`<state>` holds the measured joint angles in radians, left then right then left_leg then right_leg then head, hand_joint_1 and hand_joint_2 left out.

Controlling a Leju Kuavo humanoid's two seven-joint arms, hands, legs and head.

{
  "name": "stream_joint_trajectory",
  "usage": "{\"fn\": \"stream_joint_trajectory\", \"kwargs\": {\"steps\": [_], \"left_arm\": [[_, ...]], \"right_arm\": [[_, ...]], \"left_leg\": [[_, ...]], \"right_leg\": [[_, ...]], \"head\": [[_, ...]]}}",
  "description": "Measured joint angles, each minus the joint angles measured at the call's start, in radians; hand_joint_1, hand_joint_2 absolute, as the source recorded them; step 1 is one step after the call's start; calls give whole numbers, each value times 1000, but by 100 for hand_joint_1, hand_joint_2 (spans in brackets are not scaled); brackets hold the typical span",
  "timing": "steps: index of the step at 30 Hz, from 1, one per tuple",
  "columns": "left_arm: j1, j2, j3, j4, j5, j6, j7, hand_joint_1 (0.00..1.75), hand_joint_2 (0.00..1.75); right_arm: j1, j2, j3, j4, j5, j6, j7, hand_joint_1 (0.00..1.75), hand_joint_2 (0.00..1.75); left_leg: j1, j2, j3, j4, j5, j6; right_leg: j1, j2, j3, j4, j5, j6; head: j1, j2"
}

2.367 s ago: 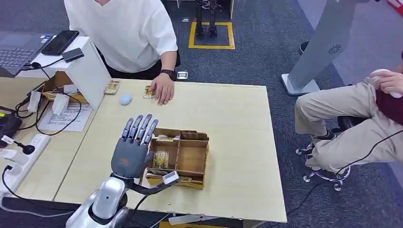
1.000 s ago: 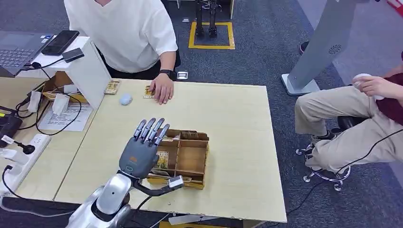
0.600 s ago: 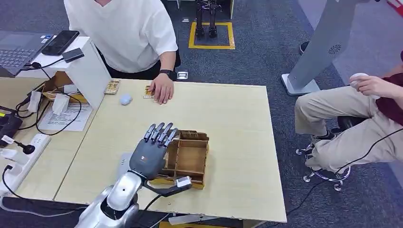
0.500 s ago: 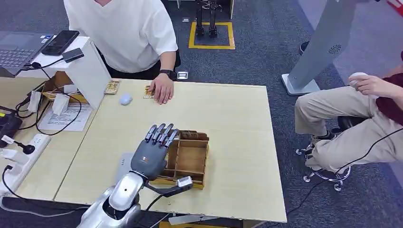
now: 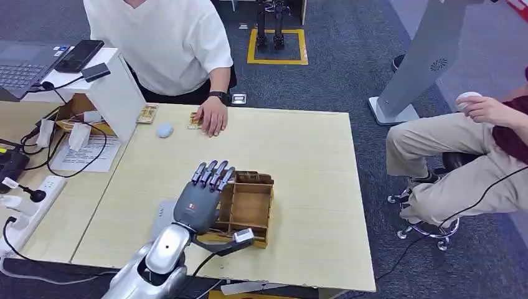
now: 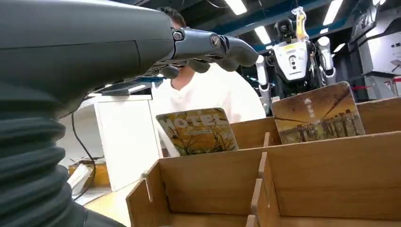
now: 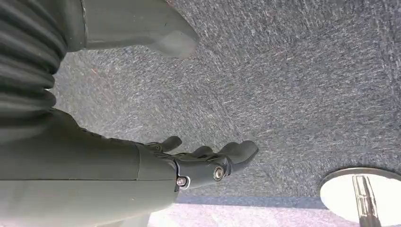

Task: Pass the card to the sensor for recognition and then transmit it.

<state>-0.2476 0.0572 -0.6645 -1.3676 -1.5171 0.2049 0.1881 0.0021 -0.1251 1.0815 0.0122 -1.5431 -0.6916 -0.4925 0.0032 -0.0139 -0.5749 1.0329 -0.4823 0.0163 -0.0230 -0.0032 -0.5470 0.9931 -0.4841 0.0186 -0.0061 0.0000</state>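
Overhead, I see my left hand (image 5: 200, 202) held flat over the left side of the wooden box (image 5: 244, 205), fingers straight and slightly apart, holding nothing. That box sits on a pale wood table (image 5: 311, 187); it is a low tray of thin board split by dividers, and my hand hides its left compartments from this camera. A grey flat pad (image 5: 163, 212) lies on the table just left of my wrist. Across the table a person in a white shirt (image 5: 162, 43) rests a hand (image 5: 213, 116) on the far edge, near a small pale round object (image 5: 164, 130) and a small wooden piece (image 5: 147, 113). To the left stands a white box (image 5: 115, 93) with a phone (image 5: 80, 55) on top, cables and a power strip (image 5: 25, 205). A second person in tan trousers (image 5: 448, 162) sits to the right on grey carpet.

From the left wrist, my dark fingers (image 6: 227, 47) stretch out above the box wall (image 6: 283, 179). Two cards stand upright in the compartments: a yellowish card (image 6: 197, 131) nearer my fingers and a brown card (image 6: 318, 114) further along. Nothing touches either. A white humanoid robot (image 6: 295, 56) stands in the background.

From the right wrist, my right hand (image 7: 203, 163) hangs over speckled grey carpet, fingers loosely curved and empty, near a round white base (image 7: 359, 194).
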Motion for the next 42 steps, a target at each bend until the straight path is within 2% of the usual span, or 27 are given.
{"fn": "stream_joint_trajectory", "kwargs": {"steps": [6, 8, 9, 28, 42], "left_arm": [[-1, -24, 0, 17, -5, 7, 22, 0, 175], [-1, -42, 0, 17, -27, 83, 71, 0, 175], [-1, -52, 1, 17, -28, 92, 81, 0, 175], [-2, -90, 13, 18, -29, 105, 95, 0, 175], [-38, -142, 46, 86, -29, 100, 115, 0, 175]], "right_arm": [[-1, 0, 7, 0, -1, 0, 9, 0, 175], [-2, 0, 17, 0, -4, 0, 10, 0, 175], [-2, 0, 22, 0, -4, 0, 10, 0, 175], [-15, 4, 29, 0, 7, 0, 22, 0, 175], [-27, 5, 50, 0, 11, 0, 37, 0, 175]], "left_leg": [[0, 0, 0, 0, 0, 0], [0, 0, 0, 0, 0, 0], [0, 0, 0, 0, 0, 0], [0, 0, 0, 0, 0, 0], [0, 0, 0, 0, 0, 0]], "right_leg": [[0, 0, 0, 0, 0, 0], [0, 0, 0, 0, 0, 0], [0, 0, 0, 0, 0, 0], [0, 0, 0, 0, 0, 0], [0, 0, 0, 0, 0, 0]], "head": [[0, 0], [0, 0], [0, 0], [0, 0], [0, 0]]}}
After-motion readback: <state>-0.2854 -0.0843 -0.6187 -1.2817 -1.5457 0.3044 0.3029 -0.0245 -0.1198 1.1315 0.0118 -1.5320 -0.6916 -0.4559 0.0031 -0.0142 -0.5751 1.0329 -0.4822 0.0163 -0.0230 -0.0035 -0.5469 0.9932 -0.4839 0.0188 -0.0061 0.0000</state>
